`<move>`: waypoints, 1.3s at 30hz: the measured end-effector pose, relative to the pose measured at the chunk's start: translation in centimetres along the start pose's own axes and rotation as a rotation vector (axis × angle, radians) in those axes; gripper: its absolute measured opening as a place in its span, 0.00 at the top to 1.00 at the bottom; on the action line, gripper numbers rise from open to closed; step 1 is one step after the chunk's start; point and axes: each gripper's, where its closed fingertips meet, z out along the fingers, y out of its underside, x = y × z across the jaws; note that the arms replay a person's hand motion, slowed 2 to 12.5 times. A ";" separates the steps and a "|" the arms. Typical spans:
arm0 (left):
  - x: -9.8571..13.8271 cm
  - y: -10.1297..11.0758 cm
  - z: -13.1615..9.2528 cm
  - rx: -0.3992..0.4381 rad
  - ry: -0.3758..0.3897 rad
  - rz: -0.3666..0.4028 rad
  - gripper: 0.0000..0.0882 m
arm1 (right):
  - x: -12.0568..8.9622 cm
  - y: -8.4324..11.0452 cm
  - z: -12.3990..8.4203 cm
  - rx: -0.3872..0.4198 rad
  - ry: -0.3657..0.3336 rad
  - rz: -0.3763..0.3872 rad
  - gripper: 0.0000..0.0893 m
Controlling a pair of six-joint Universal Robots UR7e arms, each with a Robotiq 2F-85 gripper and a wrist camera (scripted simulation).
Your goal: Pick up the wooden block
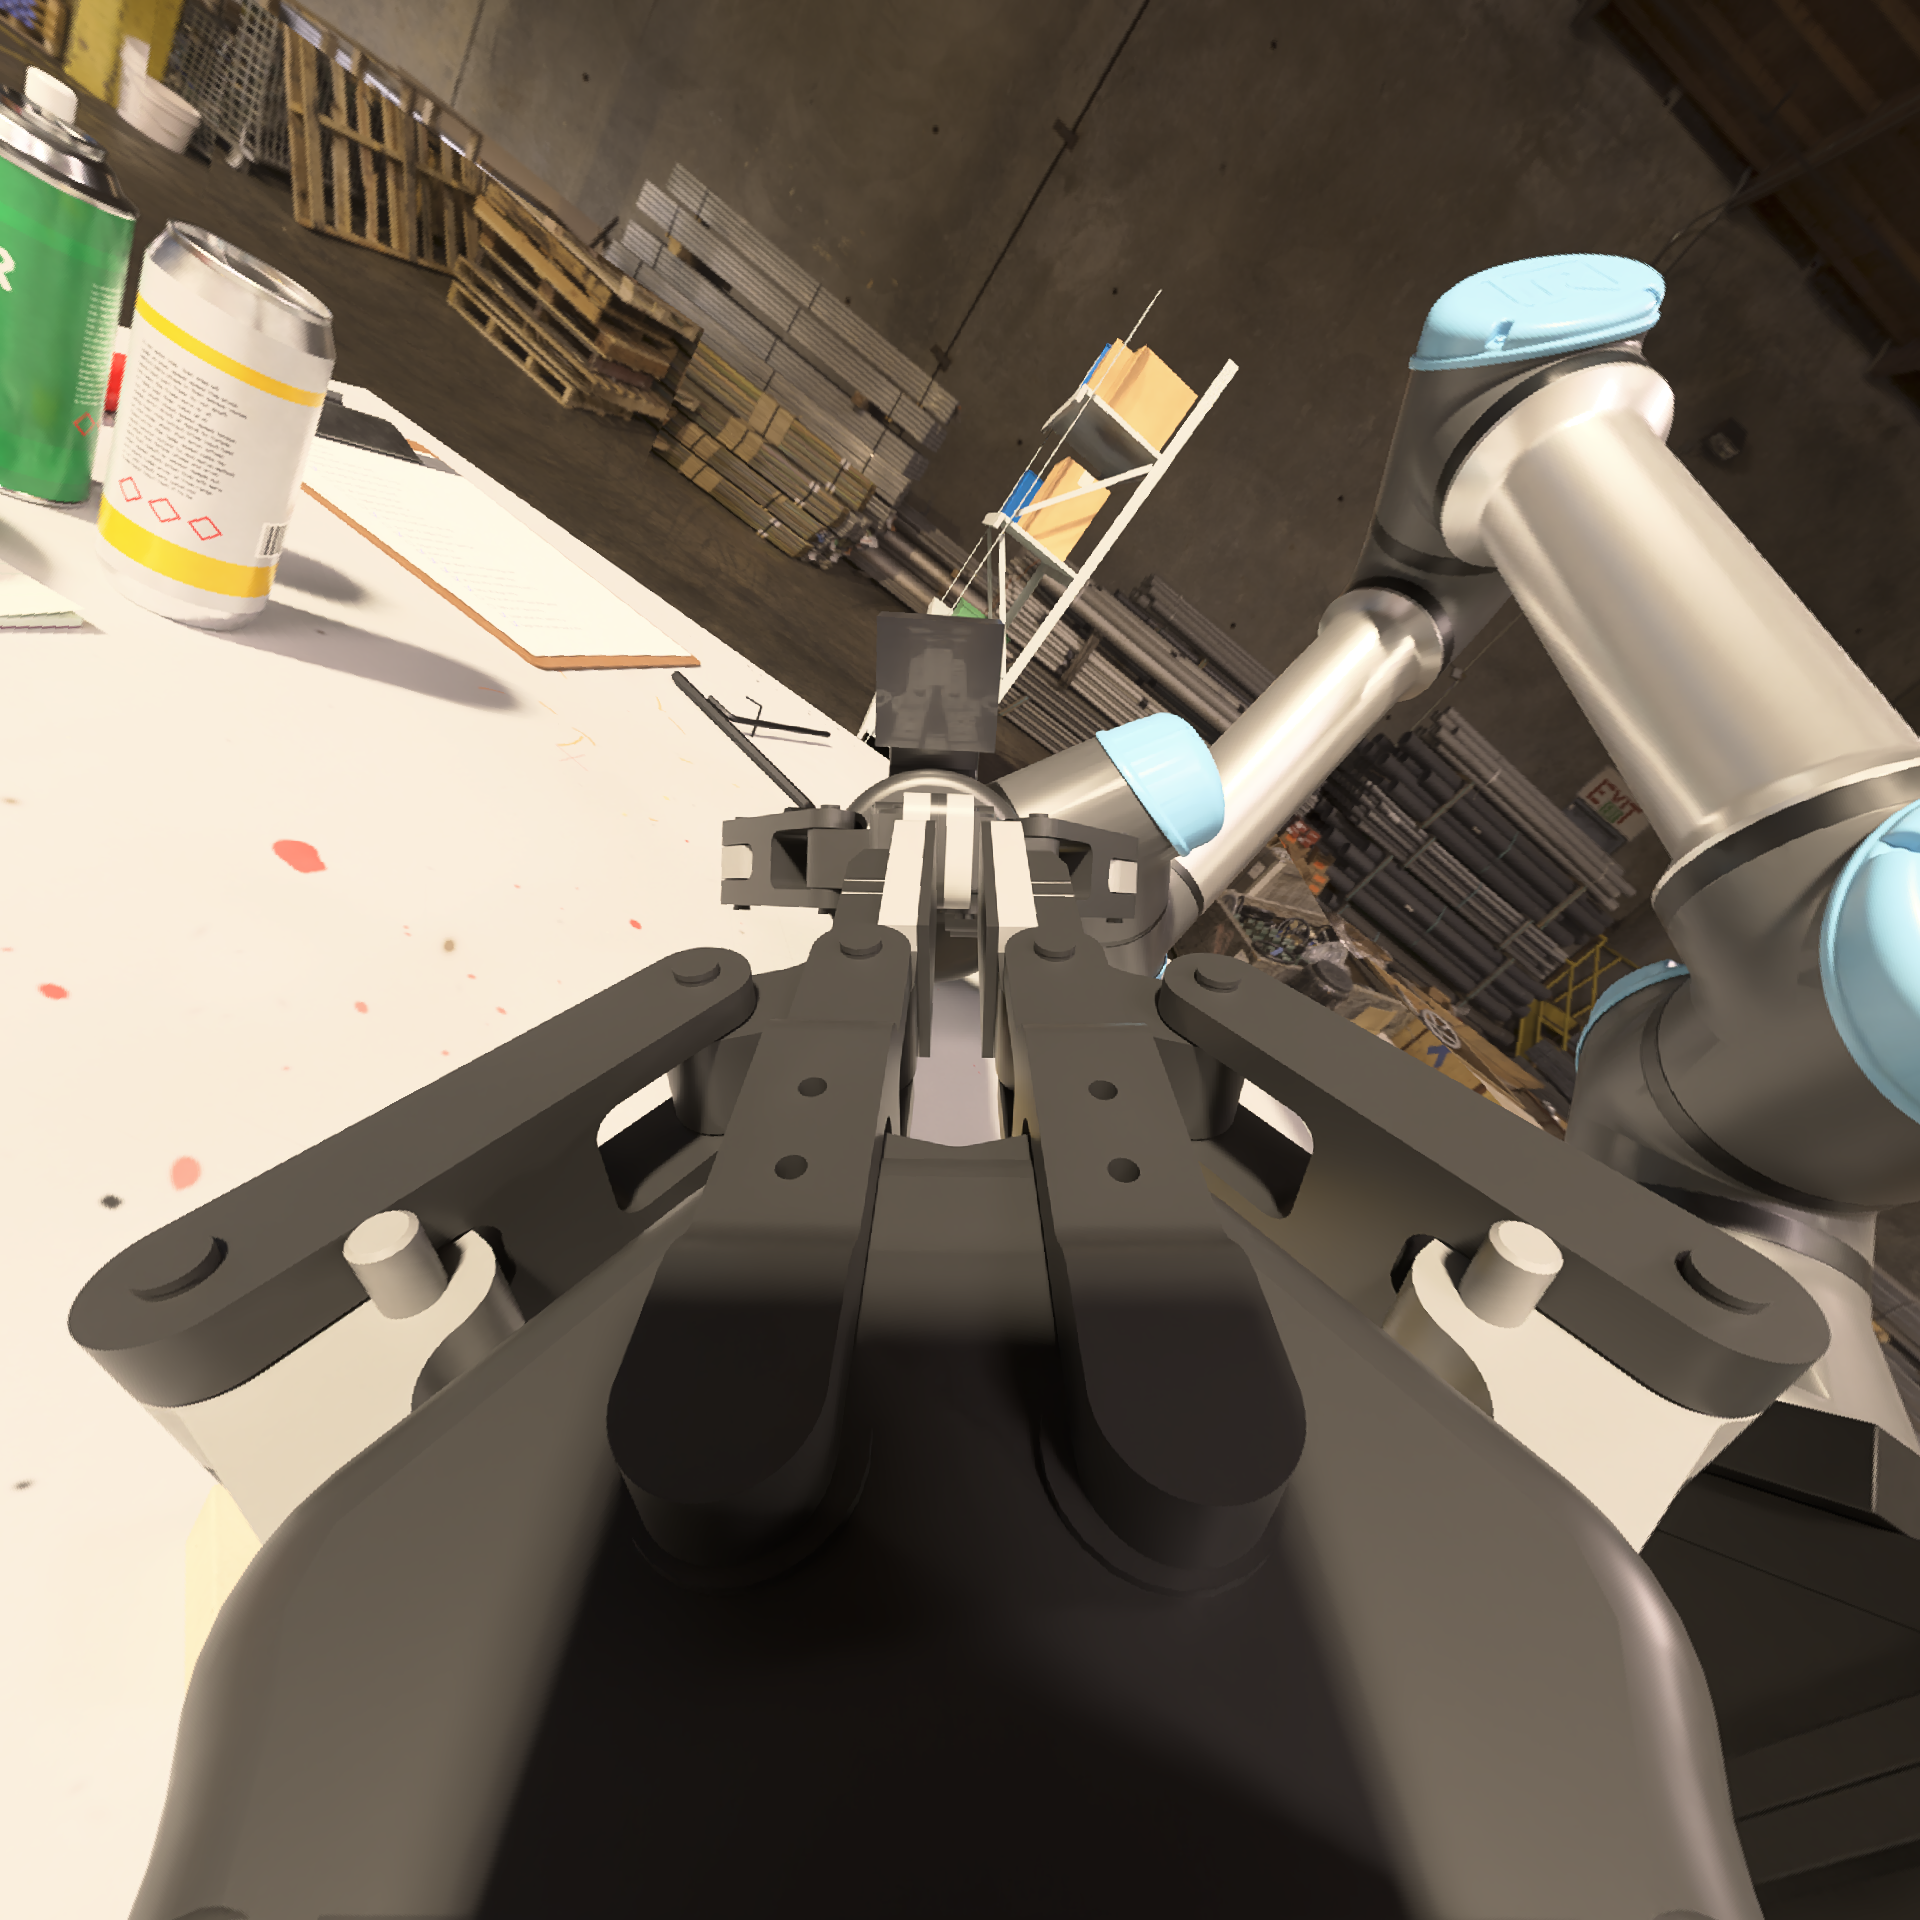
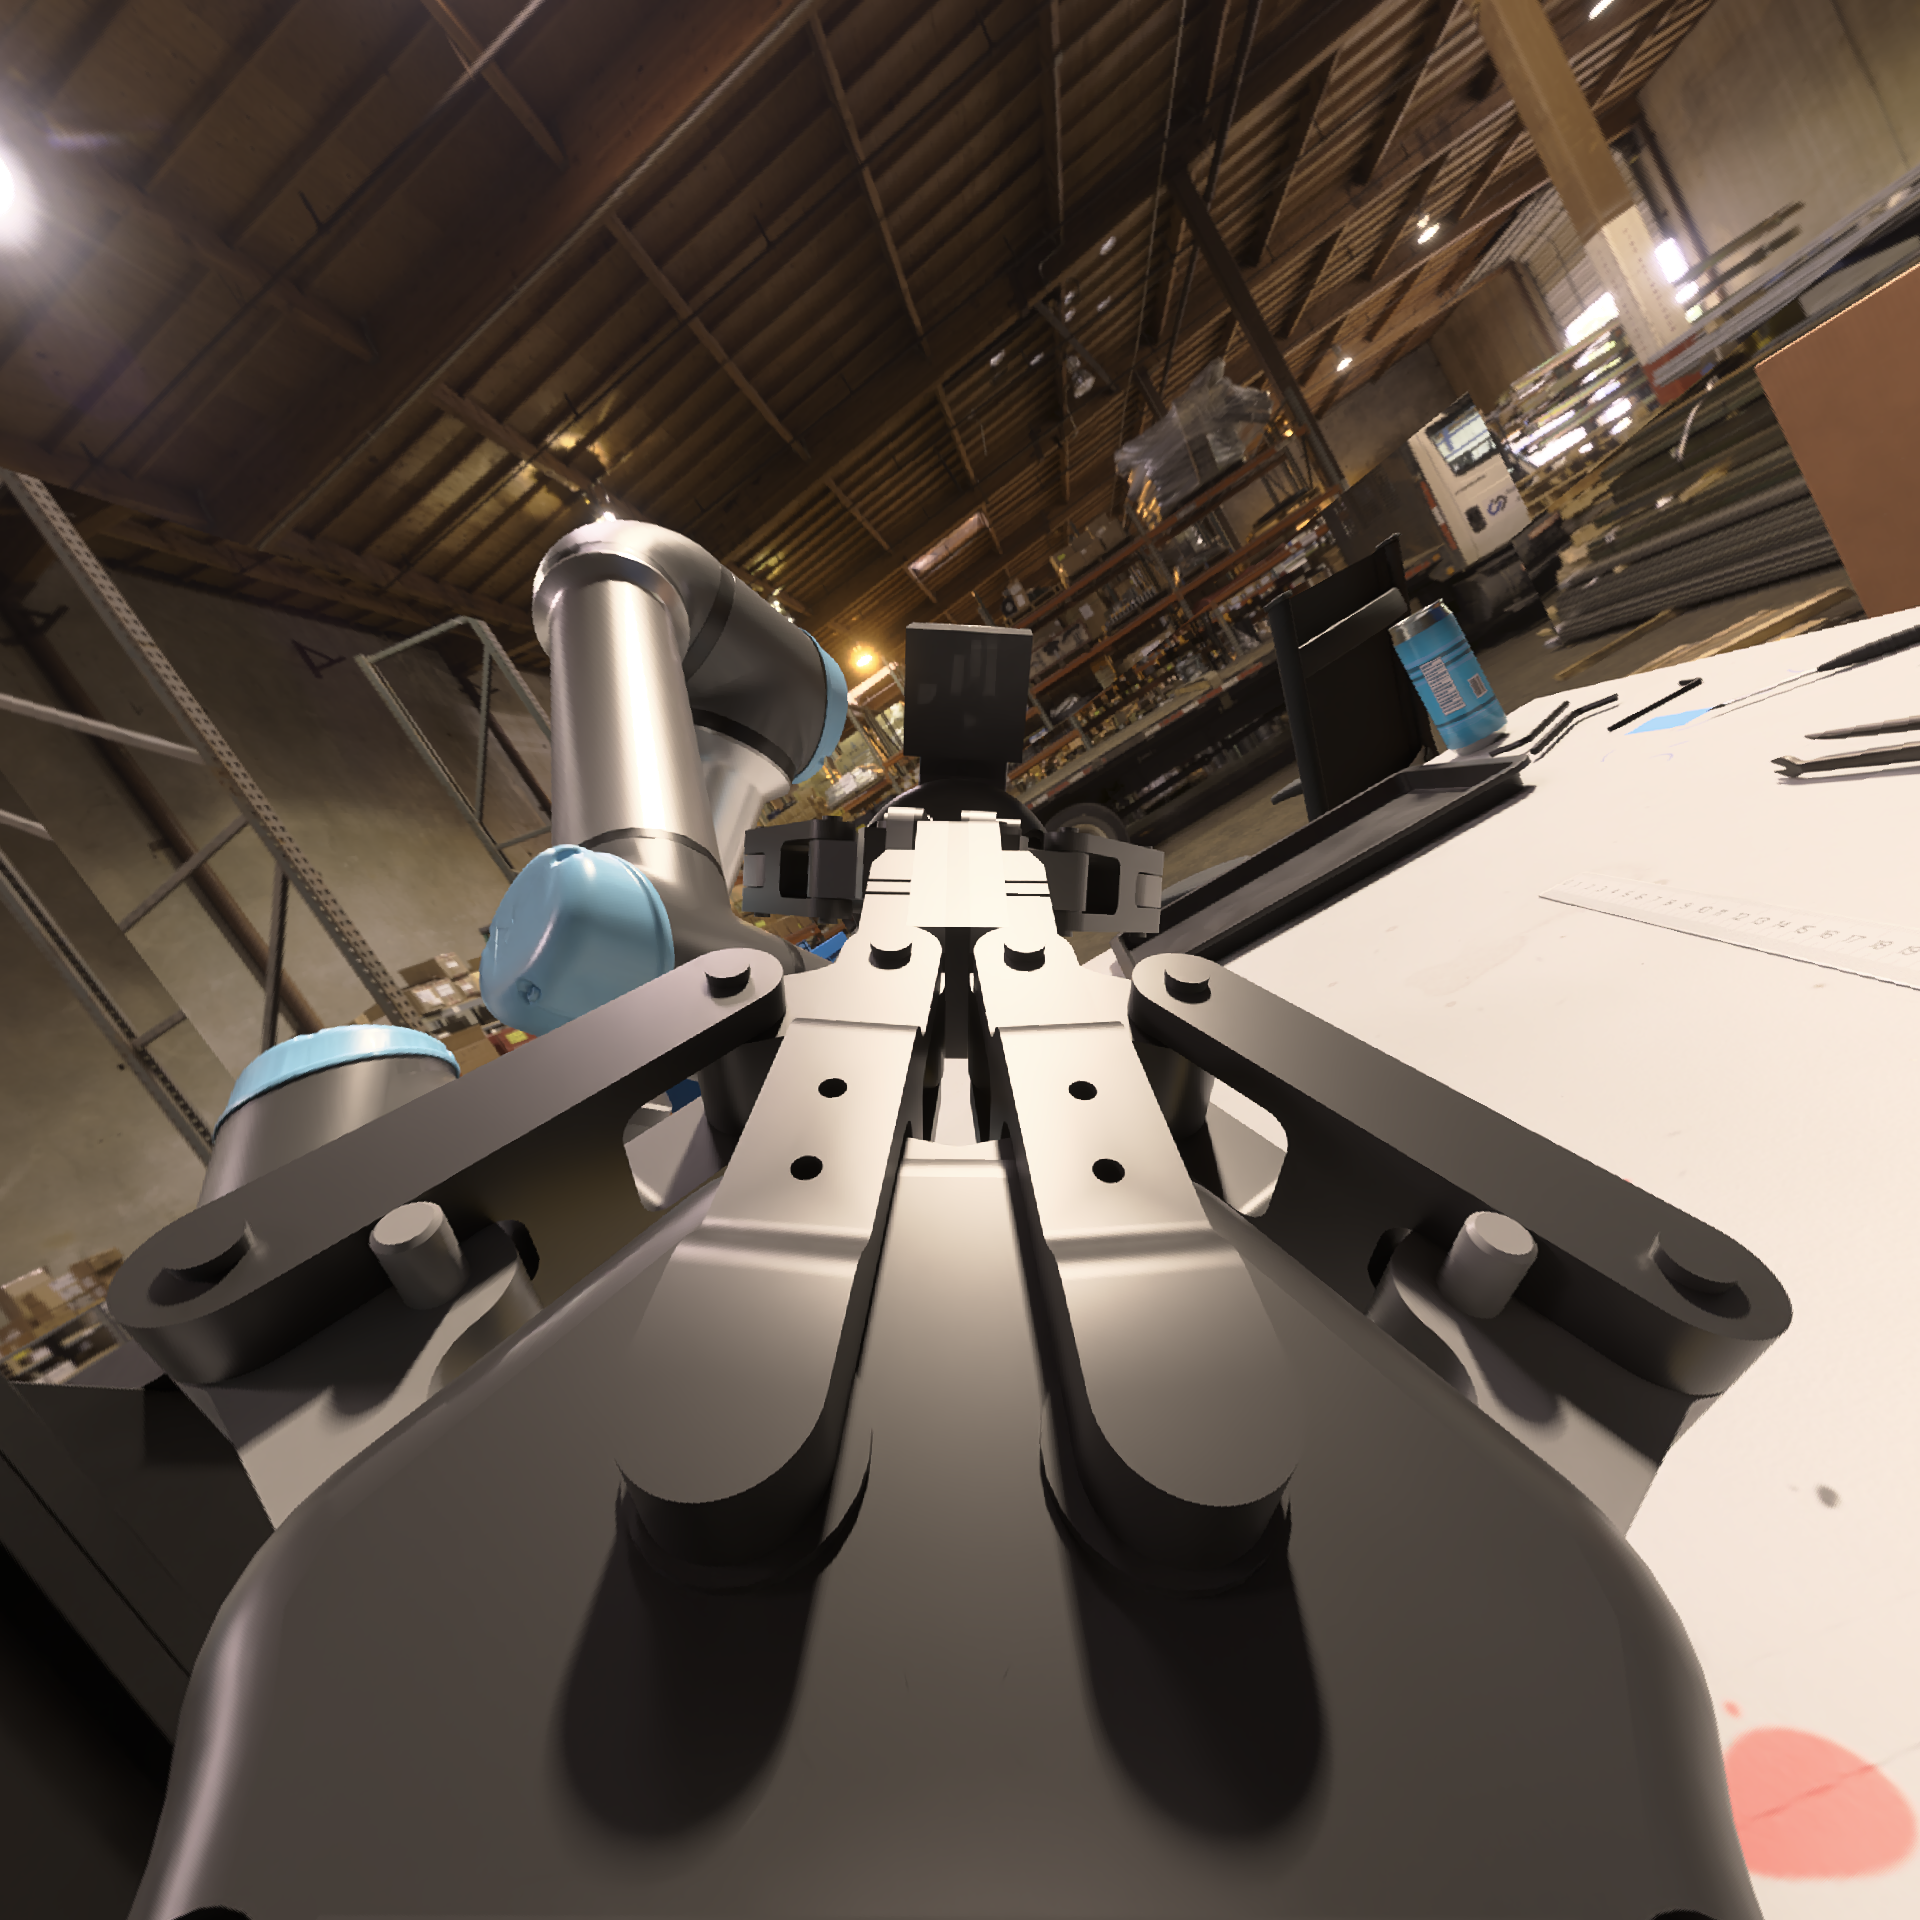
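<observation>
wrist views face each other, low | shared: white table [image 1: 343, 935]

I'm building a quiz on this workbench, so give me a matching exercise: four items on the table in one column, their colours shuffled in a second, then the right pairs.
Items:
1. Spray can
2. Drink can beside it
3. Can by the black stand
4. Large paint blot on the table

Colours:
A. blue
B. pink-red
C. green
D. white with yellow bands

Pairs: 1-C, 2-D, 3-A, 4-B
</observation>
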 end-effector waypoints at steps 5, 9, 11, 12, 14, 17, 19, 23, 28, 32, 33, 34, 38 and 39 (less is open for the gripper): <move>-0.1 0.1 0.0 -0.003 0.000 -0.002 0.91 | 0.0 0.2 0.0 -0.023 0.006 -0.019 1.00; -0.1 0.2 0.1 -0.004 0.003 -0.005 0.90 | 0.0 0.4 0.0 -0.039 0.010 -0.032 1.00; -0.1 0.2 0.1 -0.004 0.005 -0.008 0.90 | 0.0 0.4 0.0 -0.046 0.012 -0.038 1.00; 0.0 0.2 0.1 -0.004 0.006 -0.009 0.90 | 0.0 0.4 0.0 -0.049 0.013 -0.041 1.00; 0.0 0.2 0.1 -0.004 0.007 -0.012 0.89 | 0.0 0.5 0.0 -0.054 0.014 -0.045 1.00; -0.1 0.2 0.1 -0.004 0.007 -0.013 0.89 | 0.0 0.5 0.0 -0.059 0.017 -0.051 1.00; -0.1 0.3 0.1 -0.004 0.007 -0.014 0.89 | 0.1 0.5 0.0 -0.061 0.018 -0.053 1.00; -0.1 0.3 0.2 -0.004 0.006 -0.018 0.89 | 0.1 0.5 0.0 -0.062 0.020 -0.053 1.00; -0.2 0.3 0.2 -0.002 0.008 -0.023 0.89 | 0.1 0.5 0.0 -0.057 0.019 -0.045 1.00; -0.2 0.3 0.2 -0.001 0.010 -0.027 0.89 | 0.2 0.5 -0.1 -0.047 0.017 -0.034 1.00; -0.2 0.3 0.2 -0.001 0.010 -0.028 0.89 | 0.2 0.4 -0.1 -0.043 0.017 -0.030 1.00; -0.2 0.3 0.1 -0.001 0.010 -0.029 0.89 | 0.2 0.4 -0.1 -0.039 0.016 -0.027 1.00; -0.2 0.3 0.1 0.001 0.013 -0.030 0.88 | 0.3 0.1 -0.2 -0.019 0.013 -0.011 1.00; -0.2 0.3 0.1 0.002 0.013 -0.029 0.88 | 0.3 0.1 -0.2 -0.014 0.012 -0.008 1.00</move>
